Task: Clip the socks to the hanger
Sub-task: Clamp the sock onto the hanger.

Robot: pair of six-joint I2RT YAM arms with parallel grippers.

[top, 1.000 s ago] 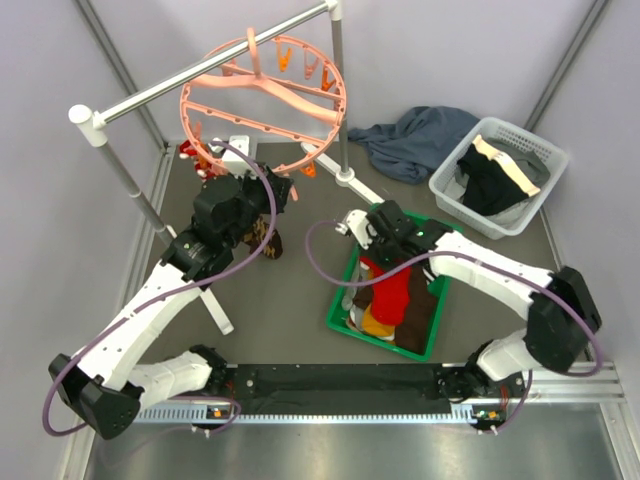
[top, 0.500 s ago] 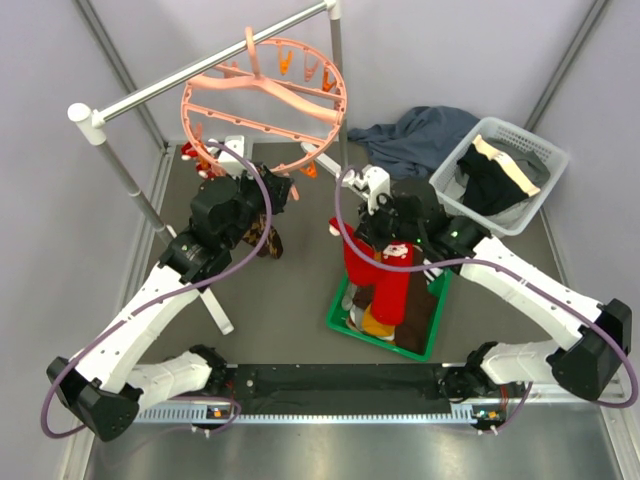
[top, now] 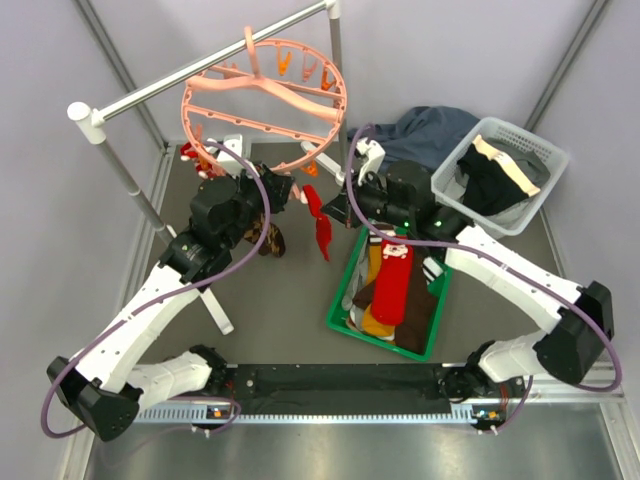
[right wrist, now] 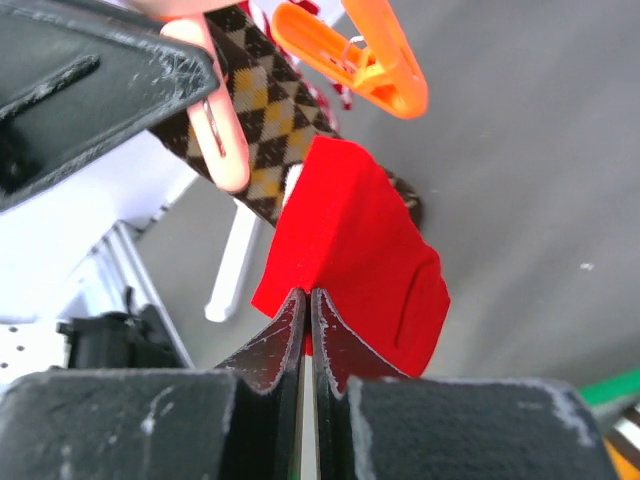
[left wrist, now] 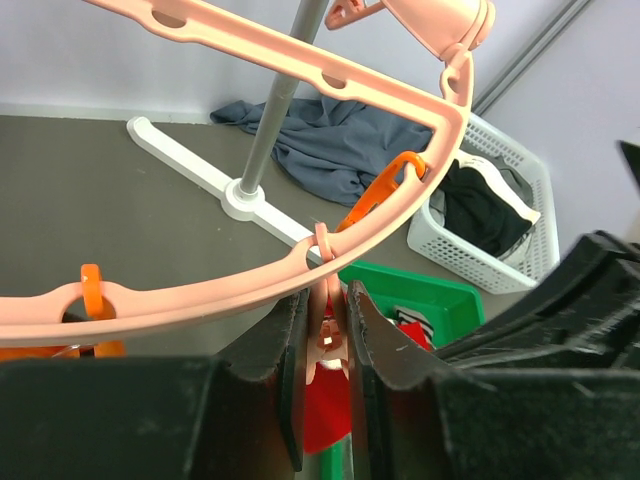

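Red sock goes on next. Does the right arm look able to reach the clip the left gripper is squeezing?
Likely yes: the right gripper holds the red sock close to the pink clip, with the argyle sock and a red-and-white one hanging alongside.

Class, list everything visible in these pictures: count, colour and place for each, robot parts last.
hanger: one, pink, on rail
rail: one, grey, back left
clips: several, orange, on hanger
pink clips: several, on hanger rim
red sock: one, beside hanger
diamond sock: one, brown-tan, below hanger
red-and-white sock: one, below hanger
bin: one, green, centre
socks: several, red, mustard, brown, in bin
basket: one, white, right
clothes: some, black and cream, in basket
cloth: one, blue-grey, beside basket
left pincer: black, shut on pink clip
right pincer: black, shut on red sock
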